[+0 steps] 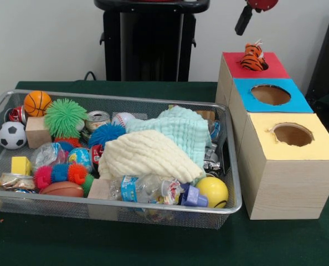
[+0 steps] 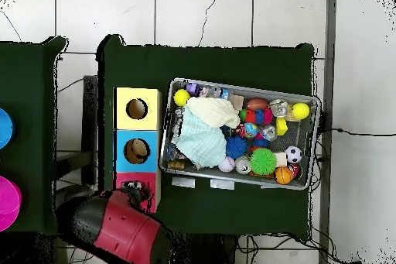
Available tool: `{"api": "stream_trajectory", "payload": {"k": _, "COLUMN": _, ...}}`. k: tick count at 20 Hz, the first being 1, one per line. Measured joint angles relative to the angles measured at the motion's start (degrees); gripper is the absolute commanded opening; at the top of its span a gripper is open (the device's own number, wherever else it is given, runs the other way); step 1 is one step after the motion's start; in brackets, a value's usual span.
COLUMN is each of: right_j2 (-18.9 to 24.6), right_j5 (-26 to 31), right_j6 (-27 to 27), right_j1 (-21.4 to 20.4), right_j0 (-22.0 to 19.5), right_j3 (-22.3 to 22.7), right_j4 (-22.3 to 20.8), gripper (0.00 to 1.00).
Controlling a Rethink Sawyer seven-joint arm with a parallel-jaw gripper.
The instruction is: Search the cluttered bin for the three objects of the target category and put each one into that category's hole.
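The silver wire-mesh bin (image 1: 120, 98) stands on the green table, left of the row of boxes; it also shows in the overhead view (image 2: 240, 87). An orange tiger plush (image 1: 253, 57) with black stripes sits on the red-topped box (image 1: 234, 67), right over its hole, which is hidden beneath it. My gripper (image 1: 243, 19) hangs just above and slightly left of the tiger, clear of it. In the overhead view my red arm (image 2: 116, 230) covers most of the red top (image 2: 124, 182). No other plush toy shows in the bin.
A blue-topped box (image 1: 271, 95) and a yellow-topped box (image 1: 293, 134) stand in front of the red one. A yellow cloth (image 1: 148, 158) and a mint cloth (image 1: 178, 130) cover the bin's middle. Around them lie spiky balls (image 1: 66, 117), sport balls, cans and a bottle.
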Motion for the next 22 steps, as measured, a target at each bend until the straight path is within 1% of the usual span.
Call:
{"api": "stream_trajectory", "payload": {"k": 2, "right_j2": -1.7, "right_j5": -0.3, "right_j6": 0.0, "right_j1": 1.1, "right_j0": 1.6, "right_j3": -0.6, "right_j4": -1.8, "gripper": 0.00}}
{"api": "stream_trajectory", "payload": {"k": 4, "right_j2": -4.4, "right_j5": -1.0, "right_j6": 0.0, "right_j1": 2.9, "right_j0": 4.4, "right_j3": -1.6, "right_j4": -5.0, "gripper": 0.00}}
{"api": "stream_trajectory", "payload": {"k": 9, "right_j2": -6.5, "right_j5": -1.9, "right_j6": 0.0, "right_j1": 4.3, "right_j0": 6.8, "right_j3": -2.5, "right_j4": -7.8, "gripper": 0.00}}
{"api": "stream_trajectory", "payload": {"k": 12, "right_j2": -7.1, "right_j5": -2.4, "right_j6": 0.0, "right_j1": 4.8, "right_j0": 7.4, "right_j3": -2.7, "right_j4": -8.4, "gripper": 0.00}}
{"api": "stream_trajectory", "payload": {"k": 22, "right_j2": -7.2, "right_j5": -3.7, "right_j6": 0.0, "right_j1": 6.4, "right_j0": 8.0, "right_j3": -2.7, "right_j4": -8.4, "gripper": 0.00}}
